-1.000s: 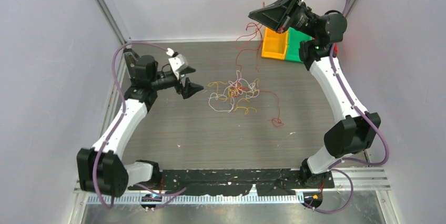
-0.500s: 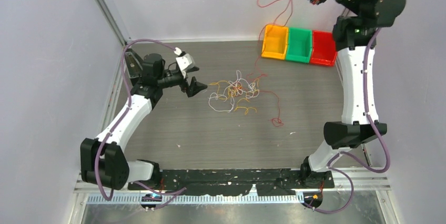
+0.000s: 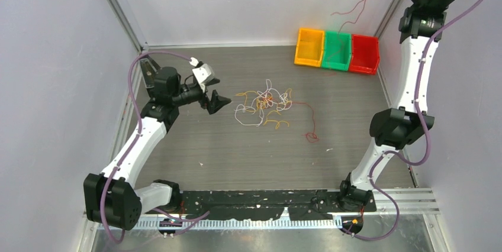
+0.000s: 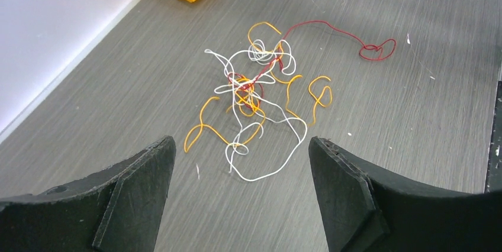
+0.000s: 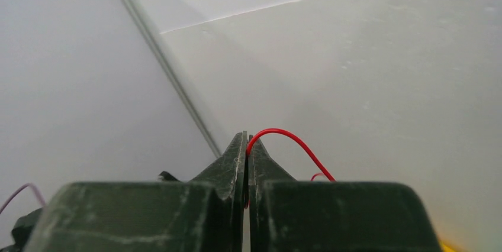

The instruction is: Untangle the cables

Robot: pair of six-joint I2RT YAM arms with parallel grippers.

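Holding a red cable [image 5: 284, 136] high in our right gripper [image 5: 247, 139], jaws pinched shut on it, we likely mean to clear the tangle [image 4: 254, 86]; our left gripper [image 4: 241, 141] hovers wide open, empty.

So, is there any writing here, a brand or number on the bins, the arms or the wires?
None can be read in any view.
Yellow bin, green bin, red bin: plain.
Left arm, right arm: no lettering shows.
Cables: no tags.
Small board at the near rail: too small to tell.
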